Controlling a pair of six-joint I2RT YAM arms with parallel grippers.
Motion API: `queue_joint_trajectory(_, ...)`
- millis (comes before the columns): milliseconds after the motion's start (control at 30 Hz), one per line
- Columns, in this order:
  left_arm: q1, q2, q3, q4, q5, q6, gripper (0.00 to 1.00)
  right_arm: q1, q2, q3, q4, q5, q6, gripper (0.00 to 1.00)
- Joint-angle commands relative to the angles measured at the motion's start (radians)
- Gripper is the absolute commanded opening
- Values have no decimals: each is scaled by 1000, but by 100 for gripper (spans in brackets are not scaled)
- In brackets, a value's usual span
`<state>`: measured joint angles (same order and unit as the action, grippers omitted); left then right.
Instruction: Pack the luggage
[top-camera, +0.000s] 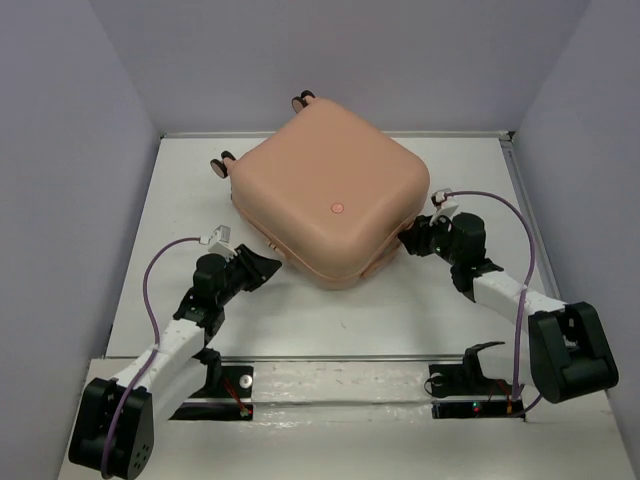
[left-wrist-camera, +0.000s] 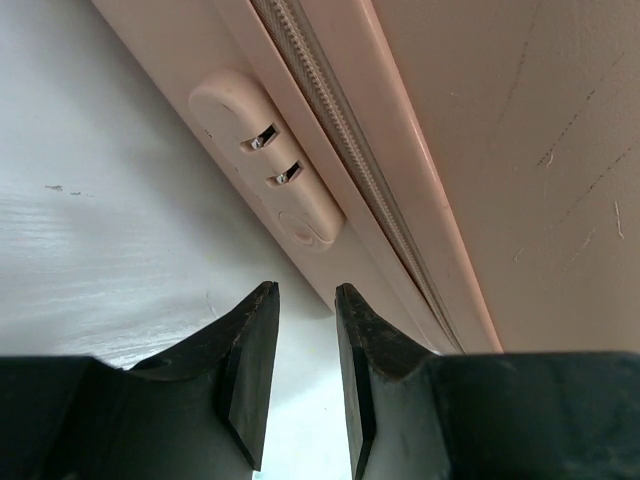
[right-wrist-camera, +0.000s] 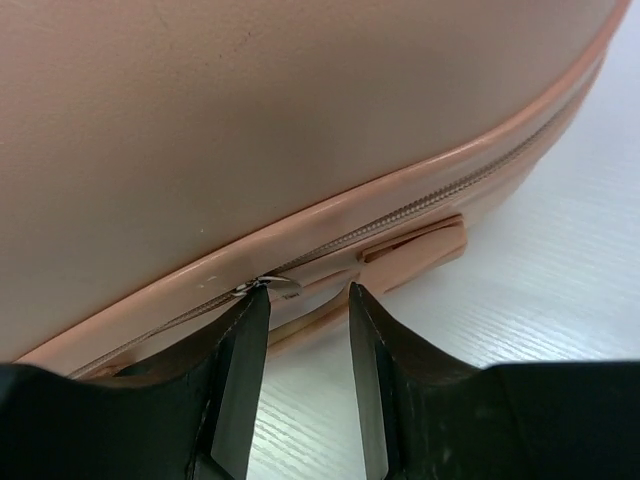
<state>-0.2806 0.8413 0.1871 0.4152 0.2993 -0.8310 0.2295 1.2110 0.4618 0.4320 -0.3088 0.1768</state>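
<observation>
No legible text on the luggage (top-camera: 320, 190)

White table (top-camera: 330, 310): closed luggage (top-camera: 330, 200) lying flat.

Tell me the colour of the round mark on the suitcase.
Orange-red; the round mark shows best in the top external view.

Closed peach-pink luggage (top-camera: 330, 200), flat, mid-table
</observation>
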Motion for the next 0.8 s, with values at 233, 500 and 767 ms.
queue_joint_trajectory(233,-6,-22,0,45,32,23,39,-2,68,67,67,-240,-71,40)
queue_joint_trajectory(500,-9,-16,5,45,44,33,35,-2,84,35,210,-213,-82,45)
queue_joint_trajectory(767,-41,15,34,37,52,62,33,-2,126,-31,402,-219,-59,33)
